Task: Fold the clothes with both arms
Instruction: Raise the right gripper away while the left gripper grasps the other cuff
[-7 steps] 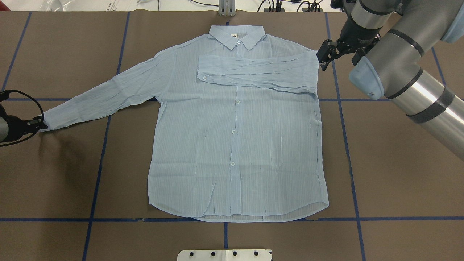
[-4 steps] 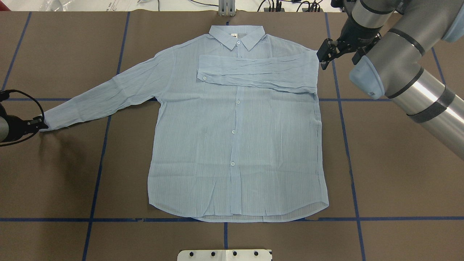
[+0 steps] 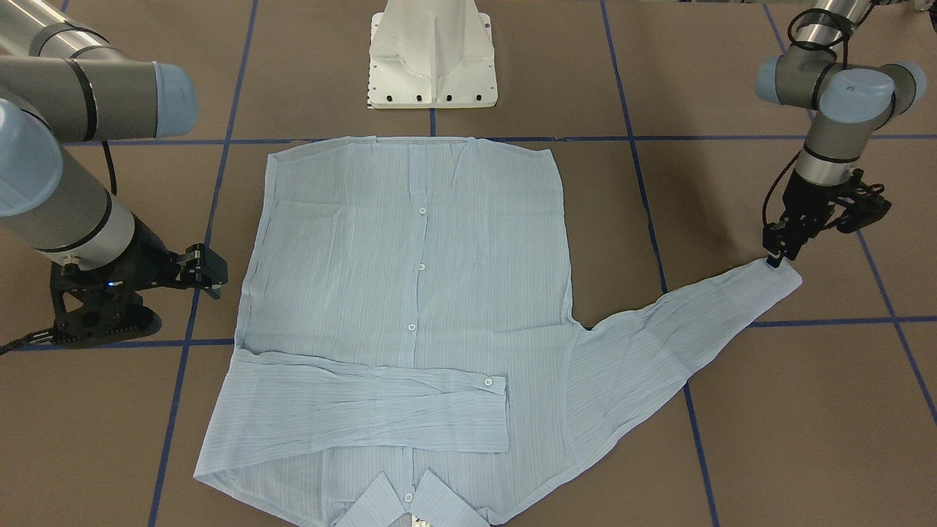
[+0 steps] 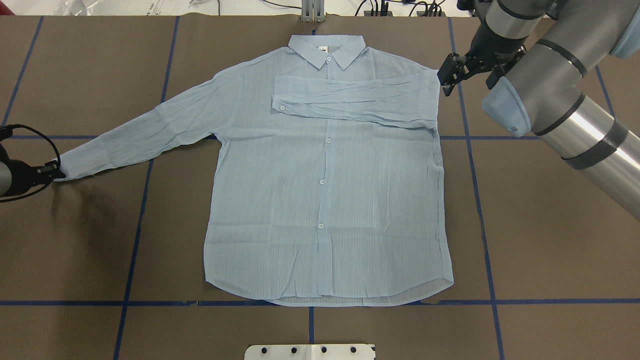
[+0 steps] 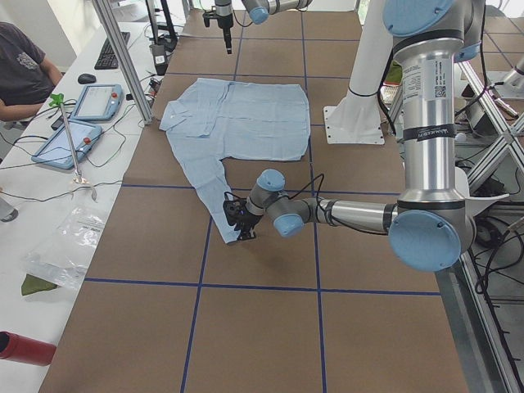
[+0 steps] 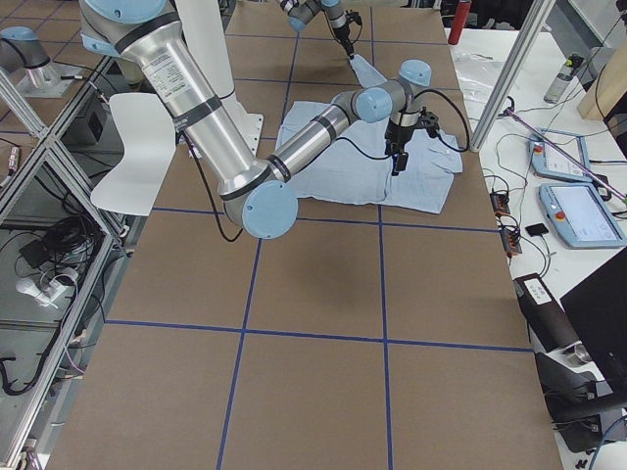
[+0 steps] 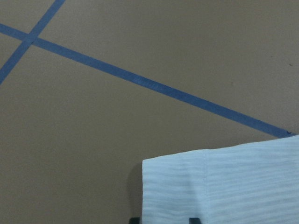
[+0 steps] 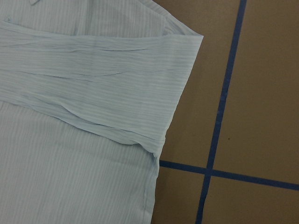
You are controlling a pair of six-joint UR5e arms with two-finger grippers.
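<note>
Shirt (image 4: 325,200) is lying flat on table (image 4: 550,250), R sleeve (image 4: 350,100) already across chest. L gripper (image 3: 777,255) is sitting on L cuff (image 3: 768,282); part open, not clamped. R gripper (image 4: 446,76) is hovering, fingers apart, beside shoulder. Next: L sleeve needs lifting across w/o dragging body.

No text, brand or number can be read in any view. Markings present but not legible:

- Small white neck label (image 4: 322,48) inside the collar of the thin light-blue striped button-up shirt (image 4: 325,210) – one dark mark, characters not resolved.
- White printed sticker (image 5: 431,84) on the upright grey metal tube of the left arm (image 5: 431,164), exterior left view – dark lines of print, too small to read.
- Silver link of the right arm (image 6: 191,93), exterior right view – a short line of dark print, unreadable.
- White surface (image 4: 150,7) beyond the far edge of the brown desk (image 4: 75,250) – reddish lettering, blurred.
</note>
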